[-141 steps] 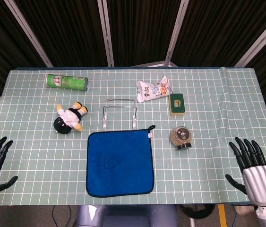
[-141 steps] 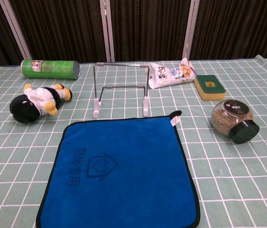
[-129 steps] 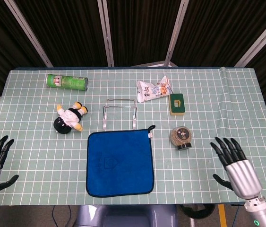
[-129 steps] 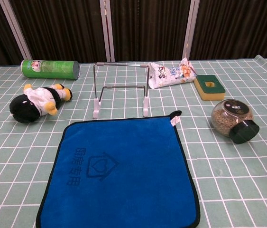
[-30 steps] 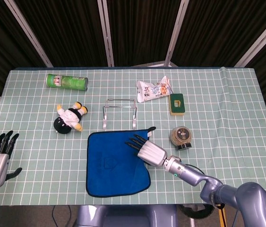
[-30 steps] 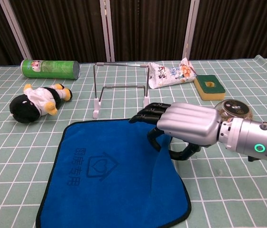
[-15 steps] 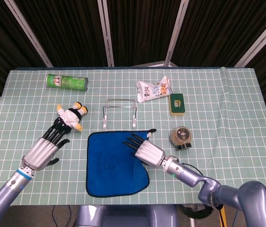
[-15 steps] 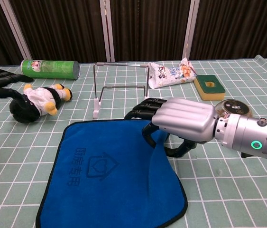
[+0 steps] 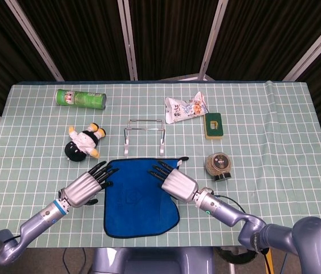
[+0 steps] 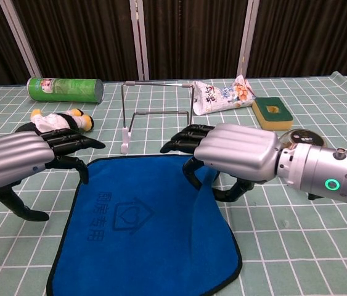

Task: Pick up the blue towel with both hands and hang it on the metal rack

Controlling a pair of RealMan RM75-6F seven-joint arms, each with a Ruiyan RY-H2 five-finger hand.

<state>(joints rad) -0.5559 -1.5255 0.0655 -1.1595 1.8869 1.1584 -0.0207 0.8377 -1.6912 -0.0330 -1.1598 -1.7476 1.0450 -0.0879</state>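
Blue towel limp, light: pinch far corners | right hand gathers its right corner | left hand hovers spread, empty | metal rack just beyond

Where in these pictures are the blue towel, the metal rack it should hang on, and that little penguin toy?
blue towel (image 9: 134, 200): head view, on the flat middle of the cloth.
metal rack (image 10: 157, 84): chest view, on its top bar.
penguin toy (image 9: 83, 142): head view, on its white belly.

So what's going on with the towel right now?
Right hand grips blue towel corner. Left hand open at opposite corner. Metal rack just behind, bare. Nothing between.
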